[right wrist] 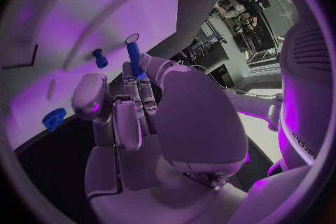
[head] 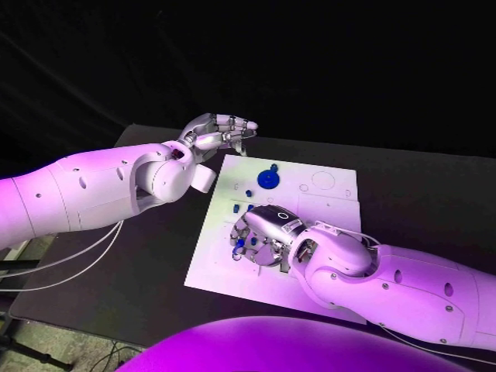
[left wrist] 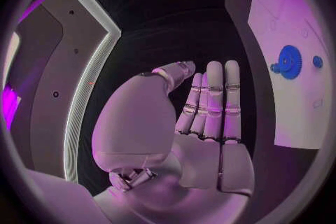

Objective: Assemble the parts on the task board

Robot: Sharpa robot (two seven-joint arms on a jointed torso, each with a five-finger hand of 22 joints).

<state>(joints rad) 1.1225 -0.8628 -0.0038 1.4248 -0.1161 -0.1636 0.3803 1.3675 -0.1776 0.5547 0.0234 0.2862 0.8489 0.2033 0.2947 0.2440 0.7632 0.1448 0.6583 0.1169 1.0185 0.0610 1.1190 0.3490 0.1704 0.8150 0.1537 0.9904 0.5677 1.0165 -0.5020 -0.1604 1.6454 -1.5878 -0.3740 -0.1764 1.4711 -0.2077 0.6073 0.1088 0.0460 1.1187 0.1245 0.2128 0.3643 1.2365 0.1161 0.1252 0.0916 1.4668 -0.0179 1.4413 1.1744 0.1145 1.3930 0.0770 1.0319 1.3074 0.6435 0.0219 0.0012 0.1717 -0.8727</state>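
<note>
- One blue pin [right wrist: 134, 56] sits between the fingers [right wrist: 143, 92] of my right hand [head: 265, 232], which are clamped on it low over the near-left part of the task board [head: 315, 203]; I judge I hold it by its upper end so the free tip can be steered into a seat on the board.
- Four more small blue parts lie on the board close to that hand, among them a short blue peg [right wrist: 100, 58] just beyond my fingers and a blue cap-like piece [right wrist: 53, 119] nearer the board's edge, both left within reach, likely for later steps.
- Farther up the board a blue gear [head: 270, 180] is already seated, with a small blue knob [left wrist: 317, 61] just beside it, well apart from the pin.
- My left hand [head: 217, 132] hangs past the board's far-left corner over the black table [head: 449, 194], fingers [left wrist: 213, 98] straight, side by side and holding nothing; I judge it is parked there to keep the board clear for my right hand.
</note>
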